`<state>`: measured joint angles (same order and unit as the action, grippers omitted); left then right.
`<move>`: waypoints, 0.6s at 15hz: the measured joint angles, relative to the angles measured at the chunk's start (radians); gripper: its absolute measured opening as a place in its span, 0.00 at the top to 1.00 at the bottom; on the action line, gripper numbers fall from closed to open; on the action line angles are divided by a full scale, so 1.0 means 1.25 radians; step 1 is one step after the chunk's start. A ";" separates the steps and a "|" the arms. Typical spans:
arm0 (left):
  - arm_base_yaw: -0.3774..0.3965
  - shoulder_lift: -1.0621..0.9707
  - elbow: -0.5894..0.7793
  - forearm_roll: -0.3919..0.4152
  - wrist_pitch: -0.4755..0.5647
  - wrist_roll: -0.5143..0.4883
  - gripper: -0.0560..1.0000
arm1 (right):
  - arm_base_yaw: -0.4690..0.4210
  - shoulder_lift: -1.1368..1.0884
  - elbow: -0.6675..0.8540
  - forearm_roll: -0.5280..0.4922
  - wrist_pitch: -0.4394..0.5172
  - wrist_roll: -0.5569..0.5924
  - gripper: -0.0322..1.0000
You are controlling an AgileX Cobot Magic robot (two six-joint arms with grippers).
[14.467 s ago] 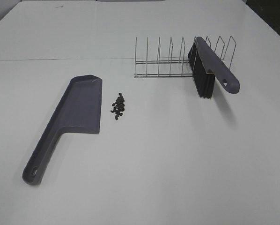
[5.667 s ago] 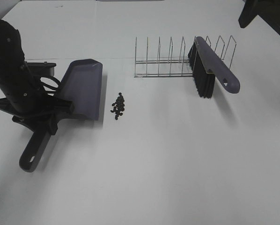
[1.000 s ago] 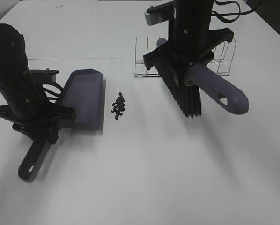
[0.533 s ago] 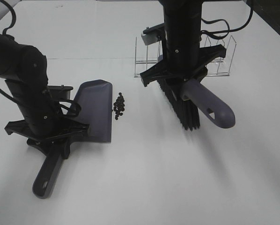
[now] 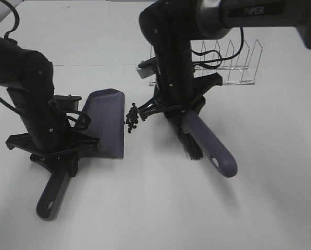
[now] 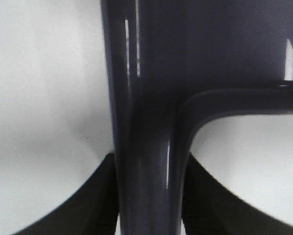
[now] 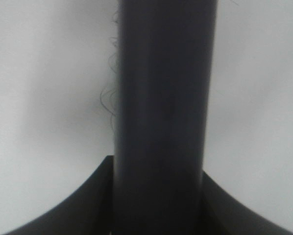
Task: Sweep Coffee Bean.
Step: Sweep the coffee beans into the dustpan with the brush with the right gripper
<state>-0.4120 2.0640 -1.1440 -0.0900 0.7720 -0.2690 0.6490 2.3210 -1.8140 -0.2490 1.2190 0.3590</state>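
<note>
Coffee bean between dustpan in left claw, brush in right claw

My black left arm stands upright, its left tool pointing down, clamped on the grey-purple plastic dustpan handle. My black right arm leans in, wrist vertical, right tool clamped round the grey-purple bristle brush handle.
</note>
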 joint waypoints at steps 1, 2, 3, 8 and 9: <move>0.000 0.000 0.000 0.000 0.000 0.000 0.62 | 0.010 0.019 -0.025 0.000 0.002 -0.004 0.67; 0.000 0.000 0.000 0.000 0.000 0.000 0.62 | 0.026 0.050 -0.068 0.004 0.004 -0.015 0.67; 0.000 0.000 0.000 0.000 0.000 0.000 0.62 | 0.042 0.078 -0.110 0.018 0.009 -0.032 0.67; 0.000 0.000 0.000 0.000 0.000 -0.002 0.62 | 0.141 0.147 -0.262 0.120 0.012 -0.097 0.67; 0.000 0.000 0.000 0.000 0.000 -0.002 0.62 | 0.144 0.146 -0.267 0.121 0.014 -0.100 0.67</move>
<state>-0.4120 2.0640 -1.1440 -0.0900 0.7720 -0.2720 0.8290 2.5040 -2.1480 -0.0980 1.2360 0.2340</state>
